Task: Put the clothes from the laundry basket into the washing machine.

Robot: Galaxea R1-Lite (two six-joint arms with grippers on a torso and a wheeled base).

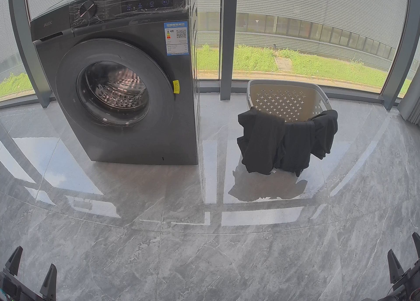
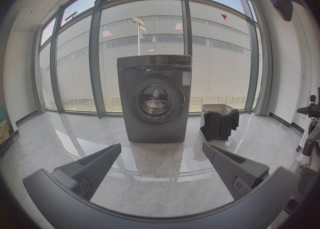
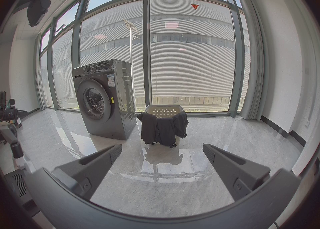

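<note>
**A:** How far along is the job?

**B:** Hardly started, I'd say. The dark clothes (image 1: 262,140) hang over the near rim of the laundry basket (image 1: 284,98). The basket stands on the floor to the right of the washing machine (image 1: 127,83), by the far window. I see nothing dark inside the drum, only bare metal.

**A:** Is anything lying on the floor between them?

**B:** No cloth that I can see. The whole bundle is on the basket, and part of it drapes down the front wall.

**A:** And the arms?

**B:** The left gripper (image 2: 161,146) is low at the near left and the right gripper (image 3: 161,146) is low at the near right. Both are well apart from the basket and the machine. The jaws of each are spread wide and hold nothing.

**A:** Is the machine ready to load?

**B:** I cannot tell whether its round door is shut or open. From the front it looks shut.

**A:** So what is left?

**B:** All of it, in my judgement: getting near the basket, gripping the clothes, carrying them left to the machine and putting them in the drum. The door may need opening too.
</note>
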